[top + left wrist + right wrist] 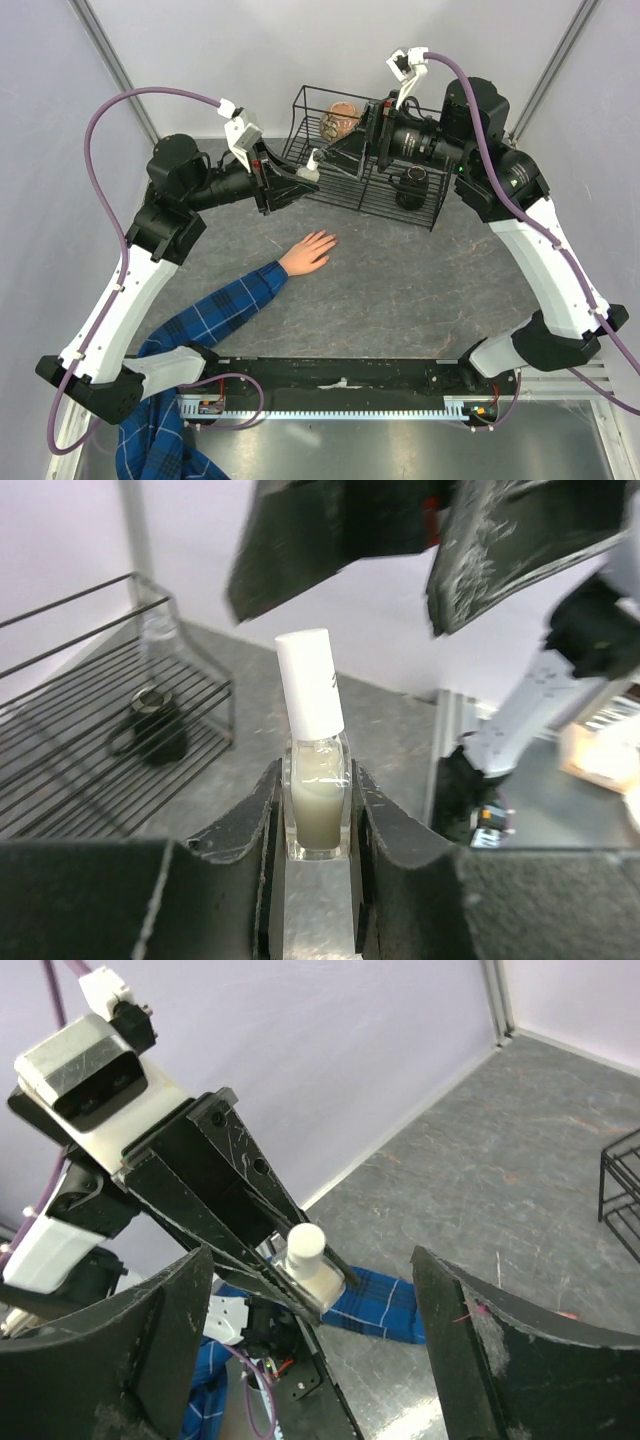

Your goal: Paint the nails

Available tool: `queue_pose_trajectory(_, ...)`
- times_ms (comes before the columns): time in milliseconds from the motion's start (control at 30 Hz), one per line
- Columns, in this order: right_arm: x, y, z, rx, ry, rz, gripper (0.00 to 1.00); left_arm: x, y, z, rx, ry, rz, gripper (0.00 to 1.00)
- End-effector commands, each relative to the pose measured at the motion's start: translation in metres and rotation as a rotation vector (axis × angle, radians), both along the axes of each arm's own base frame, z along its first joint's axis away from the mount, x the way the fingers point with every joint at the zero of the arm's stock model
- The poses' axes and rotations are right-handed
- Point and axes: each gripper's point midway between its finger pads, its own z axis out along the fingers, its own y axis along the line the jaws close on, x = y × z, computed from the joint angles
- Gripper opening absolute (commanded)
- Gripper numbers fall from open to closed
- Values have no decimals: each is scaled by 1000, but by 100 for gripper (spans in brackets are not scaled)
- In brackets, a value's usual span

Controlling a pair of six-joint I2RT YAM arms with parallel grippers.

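The left gripper (316, 792) is pinched on a small clear bottle (317, 815) of pale liquid. Its two fingers (240, 840) press the glass sides, and the white cap (310, 685) stands free above them. Just past that cap, the right gripper (310, 1260) faces it with its jaws spread wide, one dark finger on either side of the cap. It touches neither cap nor bottle and holds nothing. Off to one side of the left gripper, and overlapped by the right gripper in the top view, sits a black wire basket (80, 770). A dark object (155, 730) rests on its floor and a brownish one (340, 122) sits in its far-left compartment. Back toward the arm bases from the left gripper, well apart from both grippers, a light skin-coloured hand (308, 252) lies flat on the grey table (420, 285). Its blue plaid sleeve (220, 308) trails toward the near-left corner. The nails (331, 240) tip the fingers, which point toward the basket; they are too small to tell any colour.
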Motion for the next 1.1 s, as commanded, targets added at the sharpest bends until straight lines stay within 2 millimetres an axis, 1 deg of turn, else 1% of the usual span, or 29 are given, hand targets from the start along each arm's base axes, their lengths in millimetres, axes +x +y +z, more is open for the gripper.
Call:
queue_pose_trajectory(0, 8, -1, 3, -5, 33, -75, 82, 17, 12, 3, 50, -87, 131, 2)
queue_pose_trajectory(33, 9, 3, 3, -9, 31, -71, 78, 17, 12, 4, 47, -83, 136, 2)
queue_pose_trajectory(67, 5, 8, 3, -13, 24, -56, 76, 18, 12, 3, 48, -78, 137, 2)
queue_pose_trajectory(167, 1, 17, 1, -22, 18, -45, 72, 19, 11, 3, 45, -71, 137, 2)
queue_pose_trajectory(200, 2, 19, -1, -27, 21, -43, 70, 19, 10, 3, 44, -68, 129, 2)
queue_pose_trajectory(233, 3, 21, -3, -28, 27, -39, 65, 18, 9, 3, 42, -65, 121, 2)
queue_pose_trajectory(333, 5, 24, -7, -35, 32, -38, 61, 15, 8, 6, 28, -62, 103, 2)
queue_pose_trajectory(433, 7, 22, -5, -36, 23, -55, 60, 10, 6, 8, 19, -62, 81, 2)
queue_pose_trajectory(500, 8, 20, -5, -40, 18, -67, 62, 8, 6, 7, 20, -61, 69, 2)
queue_pose_trajectory(533, 7, 18, -4, -40, 13, -70, 65, 7, 5, 7, 19, -63, 62, 2)
queue_pose_trajectory(567, 7, 18, -5, -45, 16, -70, 66, 6, 5, 6, 21, -63, 58, 2)
queue_pose_trajectory(667, 1, 19, -6, -52, 26, -42, 65, 4, 4, 3, 27, -60, 44, 2)
queue_pose_trajectory(800, 0, 21, -13, -70, 39, -21, 55, 5, 4, 1, 36, -58, 40, 2)
queue_pose_trajectory(833, 0, 21, -14, -74, 41, -23, 49, 4, 3, 1, 37, -54, 35, 2)
queue_pose_trajectory(900, 1, 21, -14, -75, 34, -22, 40, 4, 3, 1, 36, -54, 32, 2)
queue_pose_trajectory(1000, -1, 23, -15, -79, 31, -8, 37, 4, 2, 0, 38, -51, 27, 2)
queue_pose_trajectory(1067, -1, 23, -15, -80, 29, -3, 36, 4, 2, 0, 38, -48, 25, 2)
